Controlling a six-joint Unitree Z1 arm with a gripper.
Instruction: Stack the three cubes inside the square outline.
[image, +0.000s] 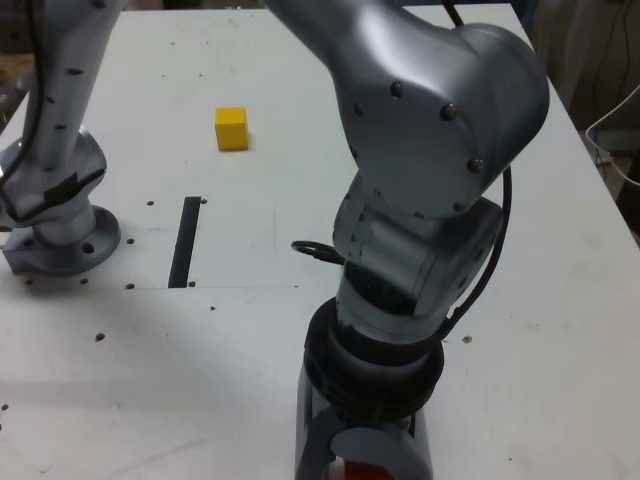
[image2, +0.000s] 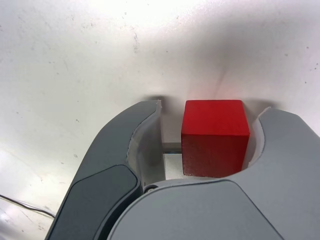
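A red cube (image2: 215, 135) rests on the white table between my gripper's (image2: 211, 111) jaws in the wrist view. One jaw lies against one side of the cube. A gap shows between the other jaw and the cube, so the gripper is open around it. In the exterior view the gripper (image: 362, 458) points down at the near table edge, with a sliver of the red cube (image: 366, 470) showing beneath it. A yellow cube (image: 231, 128) sits alone on the far part of the table. The square outline is out of view.
A straight black tape strip (image: 185, 241) lies on the table (image: 250, 380) towards the exterior view's left. The arm's base (image: 60, 235) stands at the left edge. A thin black cable (image: 318, 250) loops beside the arm. The table's right edge (image: 610, 190) runs close by.
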